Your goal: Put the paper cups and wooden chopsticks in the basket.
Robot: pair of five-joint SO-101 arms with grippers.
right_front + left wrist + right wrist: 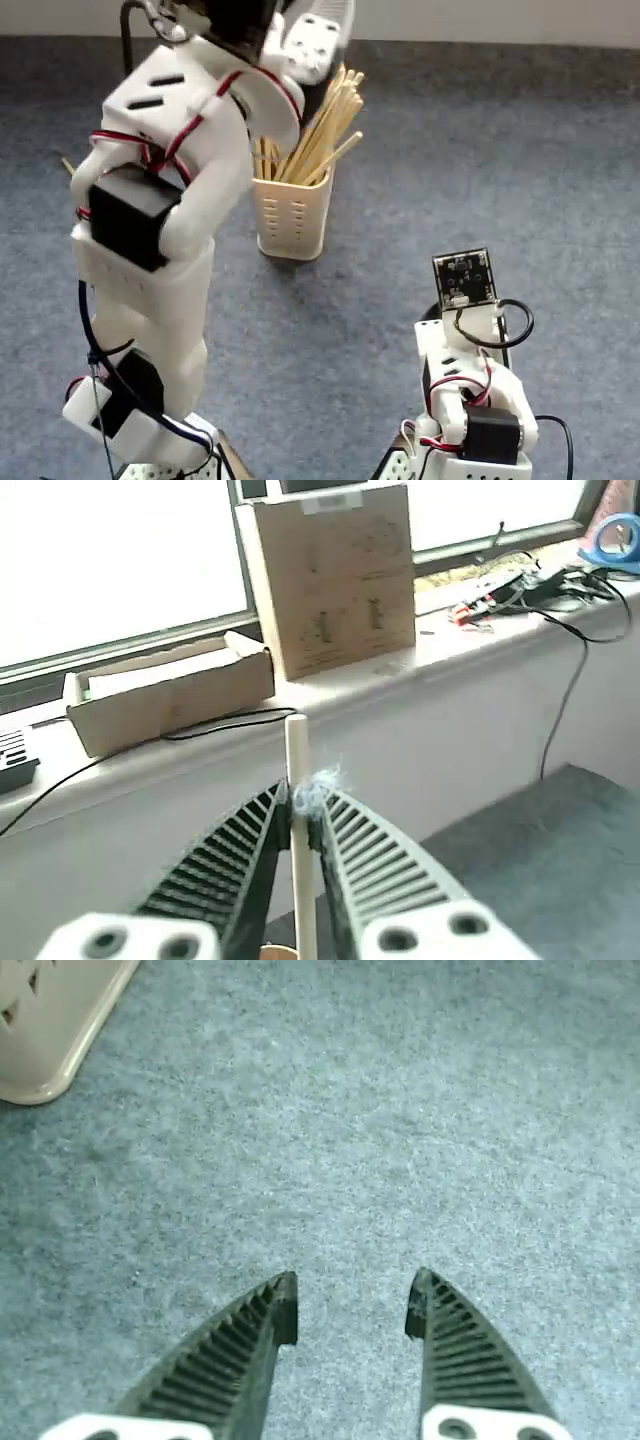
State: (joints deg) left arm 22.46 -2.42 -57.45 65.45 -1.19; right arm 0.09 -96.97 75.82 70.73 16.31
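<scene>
The right gripper (350, 1305) hangs low over the grey tabletop (450, 170) near its near edge, jaws apart and holding nothing. Farther in, toward the middle of the far edge, stands the cream basket (292, 215) with a bundle of wooden chopsticks (320, 130) leaning out of it. The left gripper (300, 805), raised above the basket, is clamped on one chopstick (297, 750). Beyond, a cardboard box (330, 575) on the windowsill (440, 645) bears faint print, too blurred to read.
</scene>
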